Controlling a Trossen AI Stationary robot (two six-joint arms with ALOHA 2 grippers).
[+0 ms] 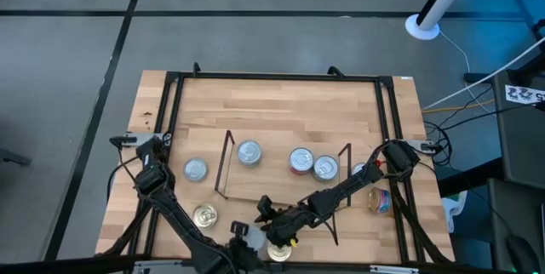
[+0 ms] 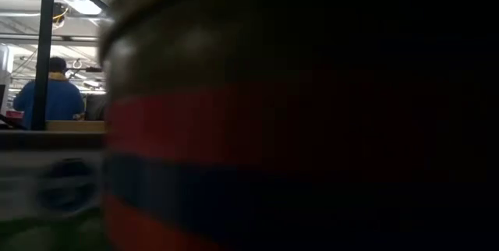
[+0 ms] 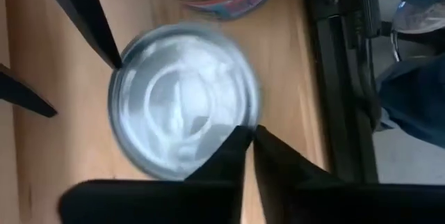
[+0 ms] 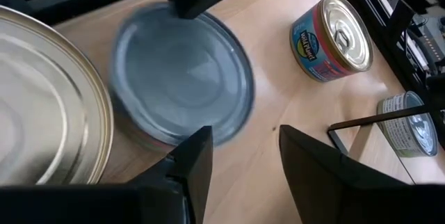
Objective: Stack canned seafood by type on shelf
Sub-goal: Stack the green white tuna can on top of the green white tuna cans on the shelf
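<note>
Mostly filling the low view, a red-and-blue tin [image 2: 296, 126] blocks all but the left side. Left claw [image 3: 247, 137], pressed together, rests atop a silver tin [image 3: 184, 99] at the table's front edge; right claw [image 4: 240, 154] hovers spread beside it, likely to help. The shelf [image 1: 285, 168] holds three tins.

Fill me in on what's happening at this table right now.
Two robot arms are sorting flat seafood tins onto a low wooden shelf. Three silver-topped tins sit on it: one apart, two together. Both arms reach to the table's near edge: the left gripper is shut, its fingertips over a silver-topped tin, and the right gripper hangs open beside that same tin. A gold-topped tin lies on its side nearby. None is lifted yet.
</note>
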